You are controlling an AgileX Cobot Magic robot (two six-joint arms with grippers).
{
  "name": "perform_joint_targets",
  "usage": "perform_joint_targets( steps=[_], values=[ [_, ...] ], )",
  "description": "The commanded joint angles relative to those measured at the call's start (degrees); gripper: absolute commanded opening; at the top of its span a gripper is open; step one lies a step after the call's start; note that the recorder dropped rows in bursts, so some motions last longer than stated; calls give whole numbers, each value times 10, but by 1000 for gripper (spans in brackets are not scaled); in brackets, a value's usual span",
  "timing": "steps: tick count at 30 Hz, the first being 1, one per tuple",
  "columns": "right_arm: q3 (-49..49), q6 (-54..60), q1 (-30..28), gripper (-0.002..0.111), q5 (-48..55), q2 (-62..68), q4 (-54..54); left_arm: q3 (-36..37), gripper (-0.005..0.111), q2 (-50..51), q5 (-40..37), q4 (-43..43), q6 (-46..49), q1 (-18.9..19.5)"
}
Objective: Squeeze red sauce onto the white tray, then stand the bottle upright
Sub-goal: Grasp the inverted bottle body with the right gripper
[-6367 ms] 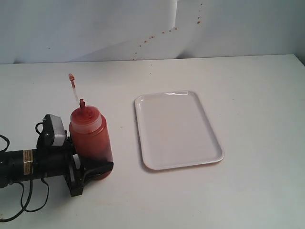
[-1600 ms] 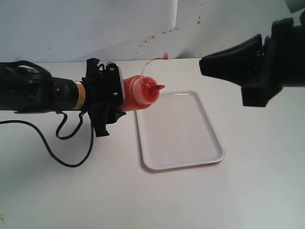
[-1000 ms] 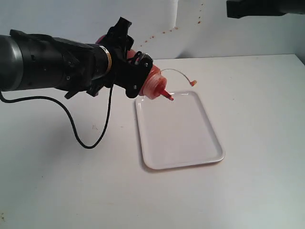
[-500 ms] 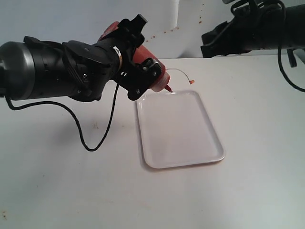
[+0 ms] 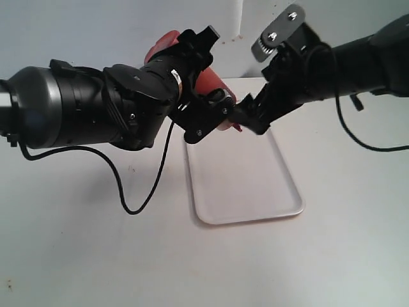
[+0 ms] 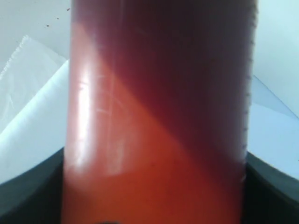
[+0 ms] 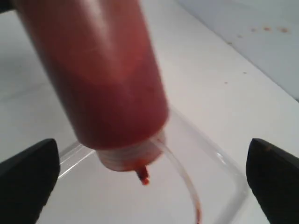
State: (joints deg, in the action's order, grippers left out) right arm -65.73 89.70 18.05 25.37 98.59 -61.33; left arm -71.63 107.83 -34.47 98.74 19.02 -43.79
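1. Holds the bottle (image 5: 212, 83) in the left gripper (image 5: 209, 75), clamped firmly round the cylindrical body and lifted well clear of the table (image 5: 77, 256).
2. Keeps it steeply tilted: base up and to the left, nozzle (image 5: 237, 126) down and to the right, above the far end of the white tray (image 5: 249, 192).
3. Fills the left wrist view almost wholly with the bottle's wall, framed by two dark fingers (image 6: 28, 191) in the lower corners.
4. Shows the red sauce (image 6: 196, 84) through that translucent wall, inside the bottle, deep maroon on one side and a brighter orange-red on the other.
5. Sets the right gripper (image 5: 250, 118) in from the right at the bottle's cap end, spread wide with one finger on either side and touching neither, going by the right wrist view.
6. Points the red nozzle tip down at the tray in the right wrist view, apart from the tray's surface.
7. Lets a thin clear tether (image 7: 180, 172) curl away from the collar below the nozzle, down to a reddish end at the frame's edge.
8. Leaves the tray flat on the table just right of the middle, long sides running away from the exterior camera, near end bare and white.
9. Trails a black cable (image 5: 144, 198) from the left arm in a loop over the table.
10. Catches a few reddish-brown specks (image 7: 267, 29) on the pale backdrop (image 5: 77, 32) behind the table.
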Motion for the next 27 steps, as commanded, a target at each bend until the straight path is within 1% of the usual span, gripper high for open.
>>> perform_joint_targets(
  steps=[1, 5, 8, 11, 14, 15, 16, 17, 18, 19, 22, 23, 25, 26, 27],
  values=[
    [-4, 38, 34, 105, 8, 6, 2, -9, 0, -12, -22, 12, -3, -18],
    [-4, 39, 54, 105, 5, 6, -2, -9, 0, -12, -51, 12, 7, -31],
    [-4, 48, 60, 105, -3, 6, -24, -9, 0, -12, -62, 12, 7, -36],
    [-4, 49, 60, 102, -20, 6, -29, -9, 0, -12, -63, 12, 5, -37],
    [-4, 54, 60, 96, -28, 6, -29, -9, 0, -12, -63, 12, 5, -37],
    [-4, 76, 60, 91, -27, 4, -29, -9, 0, -12, -62, 12, 5, -37],
    [-4, 78, 60, 89, -23, 4, -29, -9, 0, -12, -62, 12, 5, -37],
    [-4, 85, 60, 85, -22, 1, -33, -9, 0, -12, -59, 12, 5, -37],
    [-4, 91, 60, 84, -22, 0, -33, -9, 0, -12, -55, 12, 5, -37],
    [-4, 95, 60, 82, -22, -3, -33, -9, 0, -12, -43, -9, 4, -37],
    [-4, 95, 60, 81, -21, -16, -33, -9, 0, -12, -35, -23, 4, -37],
    [-4, 95, 60, 76, -16, -18, -33, -9, 0, -12, -33, -23, 4, -37],
    [-4, 96, 60, 54, -7, -18, -31, -9, 0, -12, -33, -25, 4, -37],
    [-4, 96, 60, 35, -4, -18, -26, -9, 0, -12, -33, -25, 4, -37],
    [-4, 97, 60, 20, -4, -18, -15, -9, 0, -12, -35, -25, 4, -37]
  ],
)
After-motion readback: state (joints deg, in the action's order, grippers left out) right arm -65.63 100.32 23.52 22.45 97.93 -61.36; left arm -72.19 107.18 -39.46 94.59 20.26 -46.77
